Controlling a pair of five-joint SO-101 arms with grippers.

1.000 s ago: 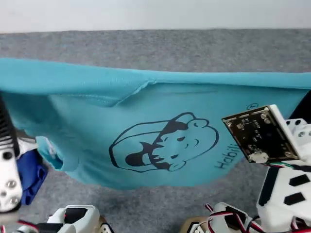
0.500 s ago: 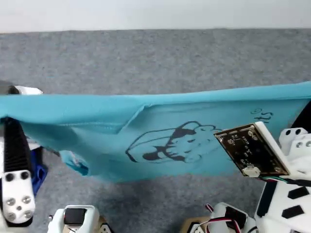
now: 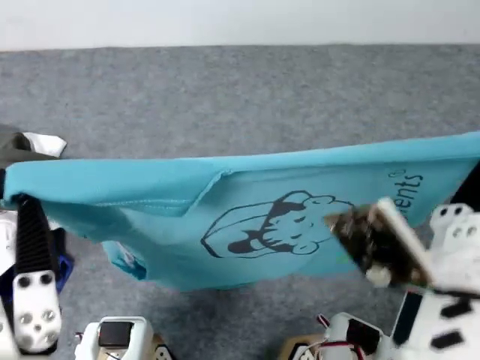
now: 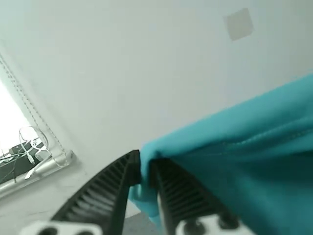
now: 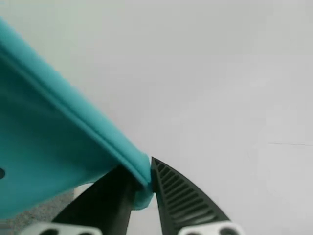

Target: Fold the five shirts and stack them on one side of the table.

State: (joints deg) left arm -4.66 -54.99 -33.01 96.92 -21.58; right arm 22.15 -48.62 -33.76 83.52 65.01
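1. Table (image 3: 240, 90): grey, felt-like top. It lies under both my grippers and runs on past my fingertips to a pale wall (image 3: 240, 22).

2. Teal shirt (image 3: 172, 217): one piece, stretched wide between my two sets of fingers. I hold one end of its doubled upper edge on each side. The rest hangs below my fingertips as a broad sheet, and a sleeve droops nearer my left fingers.

3. Cartoon figure (image 3: 274, 225): dark line print on the shirt's face. It sits below the held edge, somewhat closer to my right fingers than to my left.

4. Circuit board (image 3: 375, 244): mounted on my right wrist, in front of the hanging cloth and behind my right fingers.

5. Grey garment (image 3: 22, 144): dark, with a white patch. It lies on the table just beyond my left fingertips.

6. Dark blue cloth (image 3: 63, 268): a small part shows, low beside my left arm and behind my left fingers.

7. Left gripper (image 4: 144, 166): black ribbed fingers pinched on the shirt's corner. Teal cloth is bunched in the narrow slot between them and spills out beneath.

8. Right gripper (image 5: 145, 178): black ribbed fingers pinched on the shirt's other end, with the hem's tip caught between their points.
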